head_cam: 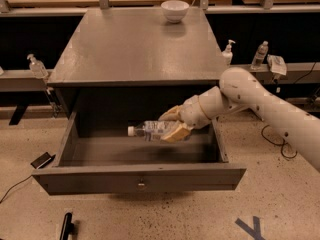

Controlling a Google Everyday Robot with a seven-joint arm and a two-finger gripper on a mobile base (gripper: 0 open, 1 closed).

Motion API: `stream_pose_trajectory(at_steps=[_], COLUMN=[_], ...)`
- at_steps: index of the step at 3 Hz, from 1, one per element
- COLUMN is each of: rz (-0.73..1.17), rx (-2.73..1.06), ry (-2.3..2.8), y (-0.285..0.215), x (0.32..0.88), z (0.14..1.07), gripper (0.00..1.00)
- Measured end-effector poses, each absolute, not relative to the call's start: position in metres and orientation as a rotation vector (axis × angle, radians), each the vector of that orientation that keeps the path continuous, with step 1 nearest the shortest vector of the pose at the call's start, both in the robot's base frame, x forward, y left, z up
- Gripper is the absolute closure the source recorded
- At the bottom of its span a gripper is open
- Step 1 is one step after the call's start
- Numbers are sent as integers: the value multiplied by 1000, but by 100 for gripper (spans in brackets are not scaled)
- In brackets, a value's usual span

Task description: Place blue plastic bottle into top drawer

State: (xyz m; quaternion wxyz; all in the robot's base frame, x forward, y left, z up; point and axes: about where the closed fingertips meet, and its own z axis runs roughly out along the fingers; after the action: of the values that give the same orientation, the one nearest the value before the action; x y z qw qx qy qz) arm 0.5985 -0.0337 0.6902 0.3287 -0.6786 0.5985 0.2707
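Over the open top drawer, I note the gripper — fingers opening around the blue plastic bottle, sideways, cap pointing away from the arm. White bowl sits at the far edge of the tabletop.

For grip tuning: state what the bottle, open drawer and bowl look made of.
The blue plastic bottle looks like clear plastic with a white cap; the end effector is releasing it sideways over the top drawer. That drawer is matte dark gray, painted metal or laminate, unclear which. The bowl is smooth white, probably ceramic or plastic.
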Motion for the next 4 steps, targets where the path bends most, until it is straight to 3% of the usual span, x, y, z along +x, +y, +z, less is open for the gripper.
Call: stream_pose_trajectory(at_steps=[2,4], rz=[765,663], rx=[-1735,-1658], ry=[1589,1497], y=[-38,-58], x=[593,589], z=[645,740], gripper=[0,0])
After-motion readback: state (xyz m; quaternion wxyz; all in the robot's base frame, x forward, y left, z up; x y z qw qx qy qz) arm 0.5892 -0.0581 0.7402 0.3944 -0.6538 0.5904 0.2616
